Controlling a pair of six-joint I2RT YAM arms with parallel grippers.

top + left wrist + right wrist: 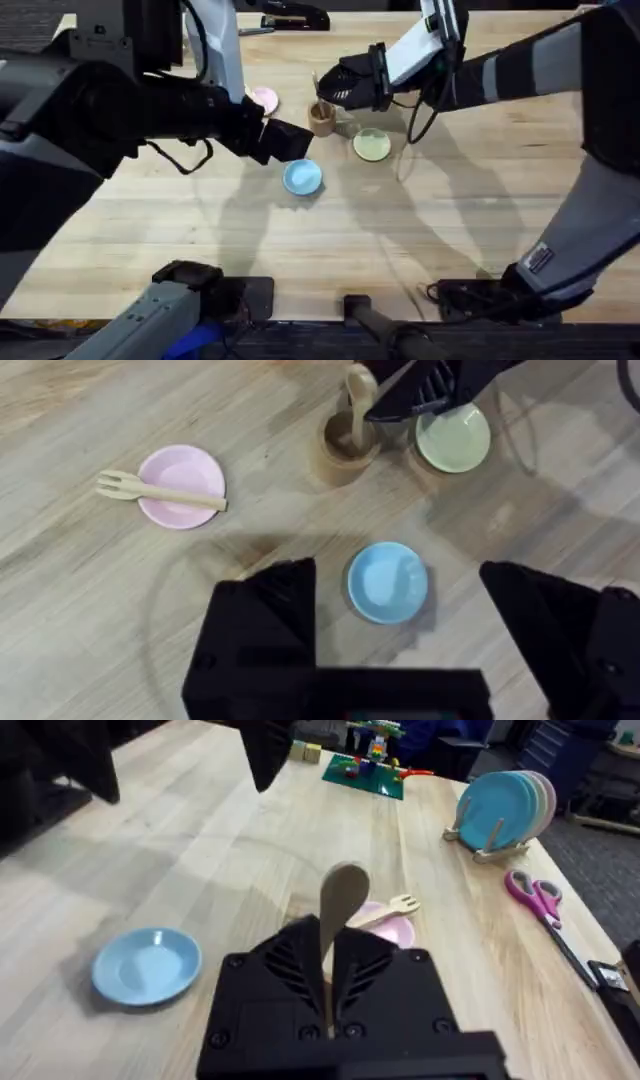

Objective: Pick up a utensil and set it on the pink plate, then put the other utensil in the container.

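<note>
The wooden fork (160, 490) lies across the pink plate (182, 486), its tines off the rim; the pair also shows as the fork (388, 909) on the pink plate (396, 931). My right gripper (335, 90) is shut on the wooden spoon (357, 398), whose handle reaches down into the brown cup (344, 450), bowl end up. The spoon (338, 915) stands between the right gripper's (330, 948) fingers. My left gripper (400, 615) hangs open above the blue plate, holding nothing, a little in front of the cup (321, 117).
A light blue plate (302, 177) and a yellow-green plate (371, 146) sit near the cup. Farther along the table are a rack of plates (503, 808), scissors (538, 896) and toy bricks (372, 762). Bare wood spreads across the front of the table.
</note>
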